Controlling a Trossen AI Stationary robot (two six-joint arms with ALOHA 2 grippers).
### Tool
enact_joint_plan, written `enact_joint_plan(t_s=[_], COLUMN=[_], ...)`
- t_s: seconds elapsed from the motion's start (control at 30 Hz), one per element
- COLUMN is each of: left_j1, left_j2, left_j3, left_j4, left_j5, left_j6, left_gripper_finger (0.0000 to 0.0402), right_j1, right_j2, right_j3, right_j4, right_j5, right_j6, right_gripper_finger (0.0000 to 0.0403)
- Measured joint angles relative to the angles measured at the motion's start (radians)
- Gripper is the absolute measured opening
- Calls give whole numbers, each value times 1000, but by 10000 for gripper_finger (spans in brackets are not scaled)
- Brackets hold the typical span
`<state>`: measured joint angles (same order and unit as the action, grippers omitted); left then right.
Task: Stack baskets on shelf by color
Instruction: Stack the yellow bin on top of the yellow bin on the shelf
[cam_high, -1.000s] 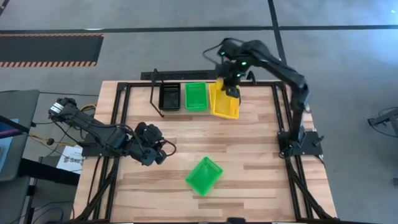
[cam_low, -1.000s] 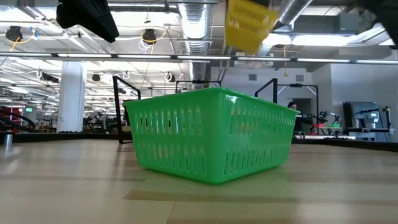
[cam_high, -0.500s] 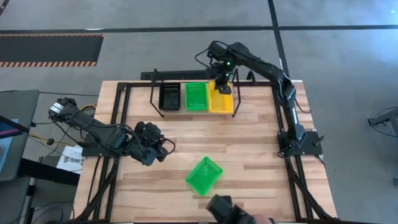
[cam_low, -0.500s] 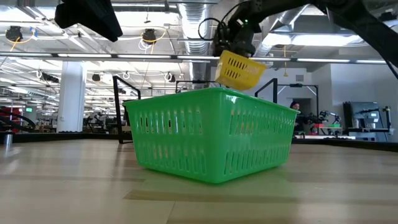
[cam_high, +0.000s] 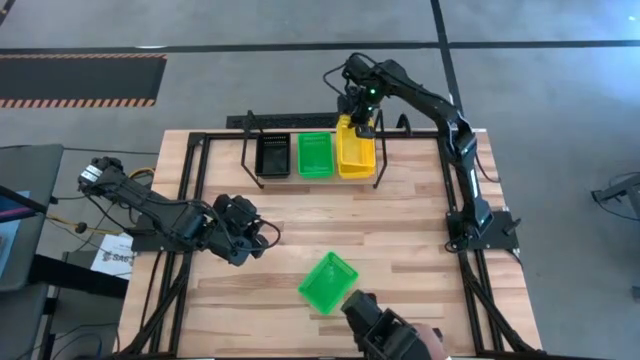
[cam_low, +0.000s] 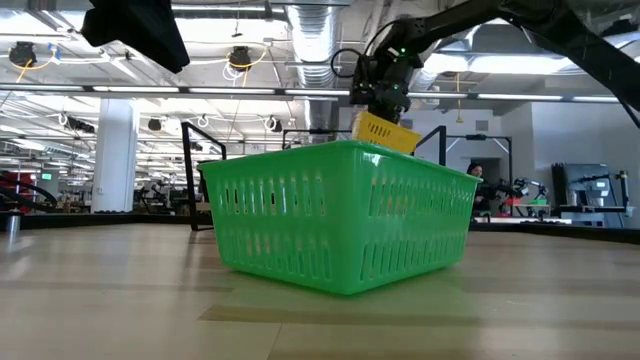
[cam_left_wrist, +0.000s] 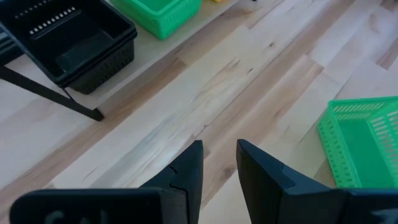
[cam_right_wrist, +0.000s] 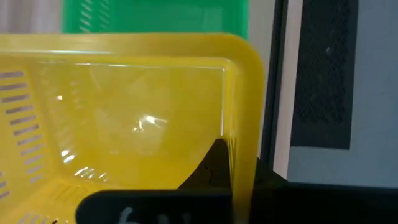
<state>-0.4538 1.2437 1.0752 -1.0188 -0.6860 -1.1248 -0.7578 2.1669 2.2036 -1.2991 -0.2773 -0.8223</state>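
Observation:
The shelf (cam_high: 247, 150) stands at the table's far edge. It bears a black basket (cam_high: 272, 155) at its left and a green basket (cam_high: 315, 155) in the middle. My right gripper (cam_high: 362, 118) is shut on a yellow basket (cam_high: 355, 155) over the shelf's right end. Whether that basket touches the shelf cannot be told. Another green basket (cam_high: 328, 282) sits on its bottom on the tabletop near the front. My left gripper (cam_high: 262, 238) hovers left of it, open, with nothing between its fingers (cam_left_wrist: 189, 174). My right gripper pinches the yellow basket's far short wall (cam_right_wrist: 241, 155), one finger (cam_right_wrist: 214, 163) inside the basket and one outside. The fingers come from above, slanting down. In the low view the basket (cam_low: 388, 132) hangs tilted below the gripper, its lower part hidden behind the green basket.
A dark object (cam_high: 385, 332) reaches in over the table's near edge, just right of the loose green basket. Bare wood lies between that basket and the shelf. The right arm's base (cam_high: 480, 228) stands at the table's right side.
My right gripper has gone down and toward the table's far edge with the yellow basket. The basket has turned in line with the green one and now hangs lower over the shelf's right end. The dark object has come in at the near edge.

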Motion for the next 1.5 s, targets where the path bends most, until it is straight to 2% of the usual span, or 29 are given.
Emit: enact_joint_plan(t_s=[0.13,0.5,0.9,1.03,1.23,1.5], left_j1=[11,13,13,13,13,13], left_j2=[0,0,0,0,0,0], left_j3=[0,0,0,0,0,0], left_j4=[-3,-5,-4,-4,-4,-4], left_j5=[1,-1,0,1,1,3], left_j6=[1,0,-2,-2,-2,-3], left_gripper_finger=[84,84,84,84,84,84], right_j1=[8,16,38,47,47,66], right_j2=[16,43,127,127,113,62], right_j3=[-10,-30,-31,-31,-33,-33], right_j4=[10,13,3,33,61,71], right_j5=[42,44,45,95,143,171], right_j6=[-15,-17,-14,30,105,122], right_gripper_finger=[0,0,0,1,50,118])
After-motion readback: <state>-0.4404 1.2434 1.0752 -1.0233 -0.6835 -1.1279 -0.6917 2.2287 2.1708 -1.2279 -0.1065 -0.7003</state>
